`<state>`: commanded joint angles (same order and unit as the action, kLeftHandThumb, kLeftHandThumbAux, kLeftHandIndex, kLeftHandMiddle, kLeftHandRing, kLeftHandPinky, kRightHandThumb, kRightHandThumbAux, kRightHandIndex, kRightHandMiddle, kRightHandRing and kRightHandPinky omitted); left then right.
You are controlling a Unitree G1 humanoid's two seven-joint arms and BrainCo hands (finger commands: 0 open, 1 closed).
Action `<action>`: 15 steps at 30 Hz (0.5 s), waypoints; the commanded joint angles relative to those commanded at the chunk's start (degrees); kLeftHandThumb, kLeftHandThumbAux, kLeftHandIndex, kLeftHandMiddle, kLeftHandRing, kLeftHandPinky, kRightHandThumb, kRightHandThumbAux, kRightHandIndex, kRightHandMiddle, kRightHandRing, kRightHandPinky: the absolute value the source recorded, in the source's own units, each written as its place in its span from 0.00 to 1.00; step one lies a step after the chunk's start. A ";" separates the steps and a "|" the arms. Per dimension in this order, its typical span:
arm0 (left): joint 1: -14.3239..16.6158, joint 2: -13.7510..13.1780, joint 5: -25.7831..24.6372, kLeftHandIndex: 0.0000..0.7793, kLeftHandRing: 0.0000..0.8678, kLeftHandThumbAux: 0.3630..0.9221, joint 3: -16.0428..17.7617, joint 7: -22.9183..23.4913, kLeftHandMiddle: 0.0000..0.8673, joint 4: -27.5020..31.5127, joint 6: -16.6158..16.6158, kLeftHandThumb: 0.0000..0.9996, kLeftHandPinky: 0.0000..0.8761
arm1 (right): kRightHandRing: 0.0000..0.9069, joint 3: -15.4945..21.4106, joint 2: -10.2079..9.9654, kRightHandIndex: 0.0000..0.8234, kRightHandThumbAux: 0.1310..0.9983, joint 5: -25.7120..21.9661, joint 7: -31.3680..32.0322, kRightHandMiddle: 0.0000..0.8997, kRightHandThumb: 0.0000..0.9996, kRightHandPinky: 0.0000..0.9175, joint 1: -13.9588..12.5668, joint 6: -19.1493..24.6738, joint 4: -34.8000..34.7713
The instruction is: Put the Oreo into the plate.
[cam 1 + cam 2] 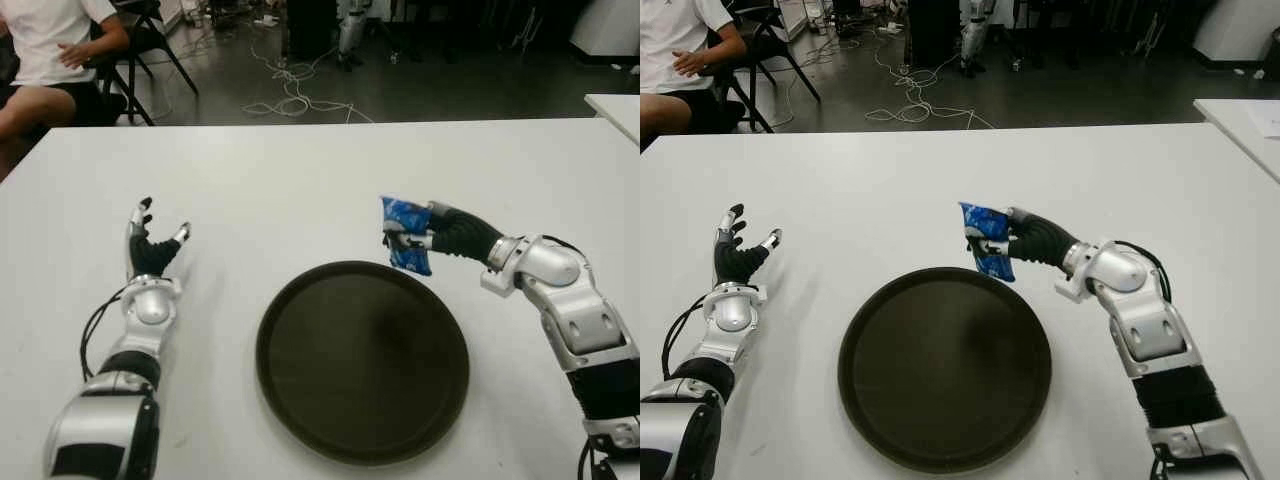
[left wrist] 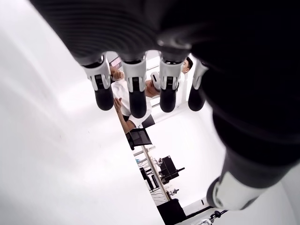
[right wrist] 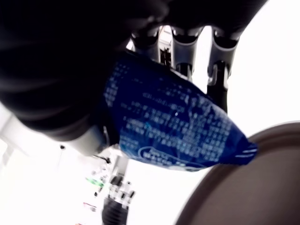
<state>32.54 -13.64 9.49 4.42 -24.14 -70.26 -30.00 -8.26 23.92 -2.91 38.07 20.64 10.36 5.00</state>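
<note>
The Oreo packet (image 1: 406, 234) is a glossy blue plastic pouch with crimped ends and fine white print on its face, slightly puffed and creased. It is held upright, clear of the table, in the right hand (image 1: 440, 234) — black ribbed fingers (image 3: 186, 49) with silver knuckle segments curl around the pack's far side while the thumb presses the near side, so the pack is firmly pinched. In the eye views its lower end shows over the far right rim of the plate (image 1: 300, 300), and the right wrist view shows the pack's corner close over that dark rim; whether it touches cannot be told.

The plate is a round, shallow, dark brown tray with a smooth matte surface and a raised lip, lying on the near middle of the white table (image 1: 300, 180), whose top is plain and smooth.

The left hand (image 1: 150, 250) shows to the left of the plate, well apart from it, its fingers spread and relaxed with nothing in them — the left wrist view shows the four fingers extended side by side.

Beyond the far left corner of the table a person (image 1: 50, 50) in a white shirt sits on a black chair (image 1: 150, 40), and pale cables (image 1: 290, 90) trail over the dark floor.
</note>
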 joint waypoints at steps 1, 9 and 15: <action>0.00 -0.01 -0.02 0.07 0.09 0.63 0.02 0.06 0.11 0.00 -0.03 0.00 0.07 | 0.92 -0.14 -0.07 0.53 0.69 0.20 -0.01 0.91 0.69 0.89 0.22 -0.27 0.37; 0.10 -0.26 0.74 0.07 0.09 0.65 -0.41 -0.77 0.11 -0.24 0.62 0.00 0.06 | 0.92 -1.70 -0.28 0.53 0.69 1.33 1.61 0.90 0.68 0.89 1.51 -3.32 2.56; 0.07 -0.21 0.76 0.07 0.09 0.67 -0.40 -0.88 0.12 -0.15 0.60 0.00 0.07 | 0.91 -3.65 -0.23 0.53 0.69 2.00 3.03 0.89 0.68 0.89 1.63 -3.04 1.80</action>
<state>32.61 -13.85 10.25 4.02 -25.02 -70.41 -29.40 -11.92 23.69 -0.90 41.10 22.28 7.32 6.80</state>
